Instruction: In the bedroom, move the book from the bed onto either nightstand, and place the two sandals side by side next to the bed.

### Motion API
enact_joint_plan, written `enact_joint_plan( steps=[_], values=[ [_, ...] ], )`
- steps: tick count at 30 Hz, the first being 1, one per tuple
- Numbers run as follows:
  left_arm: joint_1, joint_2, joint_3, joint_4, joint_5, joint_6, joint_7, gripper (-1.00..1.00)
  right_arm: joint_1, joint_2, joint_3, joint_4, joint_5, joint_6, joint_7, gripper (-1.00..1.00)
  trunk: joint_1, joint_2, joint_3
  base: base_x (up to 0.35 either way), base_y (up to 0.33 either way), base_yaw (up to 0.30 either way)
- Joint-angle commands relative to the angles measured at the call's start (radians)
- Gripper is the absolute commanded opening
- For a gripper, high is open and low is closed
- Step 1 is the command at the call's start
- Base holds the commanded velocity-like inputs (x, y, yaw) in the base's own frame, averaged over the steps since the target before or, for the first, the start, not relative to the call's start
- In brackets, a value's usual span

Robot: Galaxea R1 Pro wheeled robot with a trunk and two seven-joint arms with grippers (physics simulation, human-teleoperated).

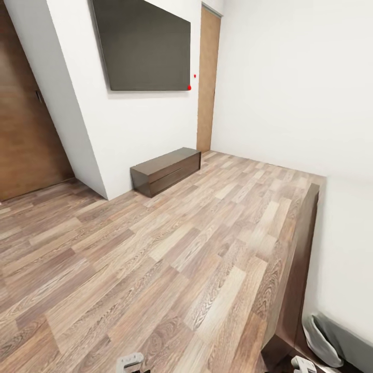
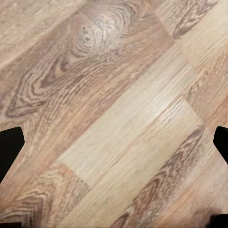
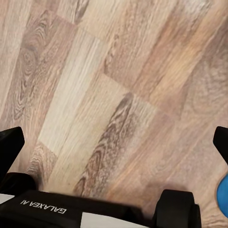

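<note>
"GALAXEA AI", apparently upside down, on the robot's dark base (image 3: pixel 71 213) above the floor.

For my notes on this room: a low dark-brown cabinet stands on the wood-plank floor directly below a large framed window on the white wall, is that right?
Not quite. In the head view, what hangs above the low dark-brown cabinet is a dark flat screen, like a wall-mounted television, not a window. The cabinet does stand on the wood-plank floor against the white wall.

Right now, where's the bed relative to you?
The bed runs along the right edge of the head view; its dark wooden base borders the plank floor, beside the white wall.
</note>
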Motion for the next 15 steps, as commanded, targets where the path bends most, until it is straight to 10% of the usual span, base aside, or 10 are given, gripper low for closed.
enact_joint_plan(
  steps=[1,15],
  values=[
    [-0.001,0.000,0.002,0.001,0.010,-0.001,-0.005,1.00,-0.001,0.000,-0.005,0.002,-0.009,0.010,0.004,1.00,0.000,0.000,-0.001,0.138,0.001,0.000],
    [-0.001,0.000,0.002,0.001,0.010,-0.001,-0.005,1.00,-0.001,0.000,-0.005,0.003,-0.009,0.010,0.004,1.00,0.000,0.000,-0.001,0.178,0.005,0.000]
  ],
)
